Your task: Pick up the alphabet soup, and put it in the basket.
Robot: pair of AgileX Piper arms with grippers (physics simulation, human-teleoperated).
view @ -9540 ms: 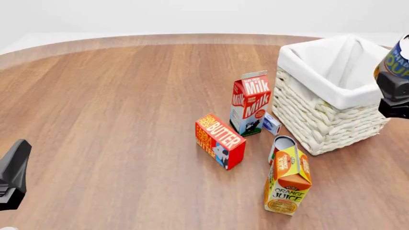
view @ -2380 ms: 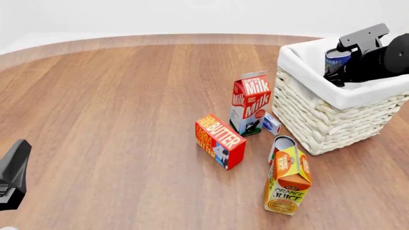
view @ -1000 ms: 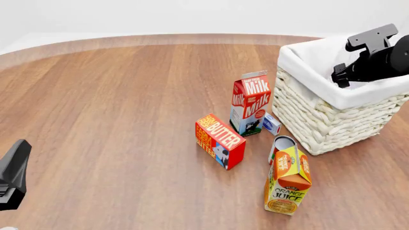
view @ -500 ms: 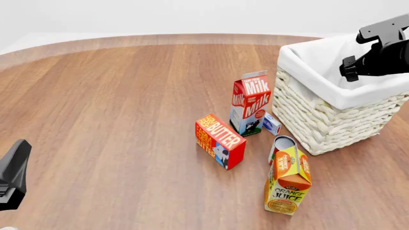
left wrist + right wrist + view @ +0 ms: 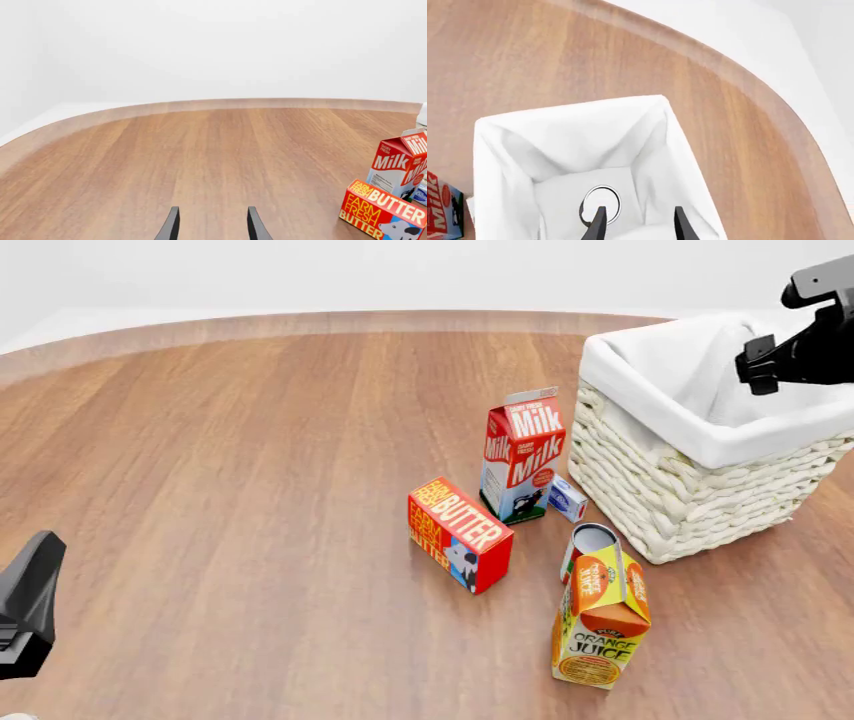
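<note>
The alphabet soup [image 5: 602, 202] stands on the floor of the basket [image 5: 500, 150]; in the right wrist view only its pale round top shows. In the front view the can is hidden behind the cloth-lined wall of the basket [image 5: 694, 430]. My right gripper [image 5: 639, 220] hangs open and empty above the can, apart from it, and shows at the top right edge of the front view as the right gripper [image 5: 761, 358]. My left gripper [image 5: 212, 222] is open over bare wood and sits low at the left gripper [image 5: 30, 605] in the front view.
A milk carton [image 5: 523, 455], a butter box [image 5: 461, 533] and a small blue-and-white box [image 5: 569, 498] stand left of the basket. An orange juice carton [image 5: 601, 618] stands nearer me, with a small red-and-white can [image 5: 589, 539] just behind it.
My right gripper let go of the can in the basket, then rose and drew back to the right, empty. The left arm has not moved.
</note>
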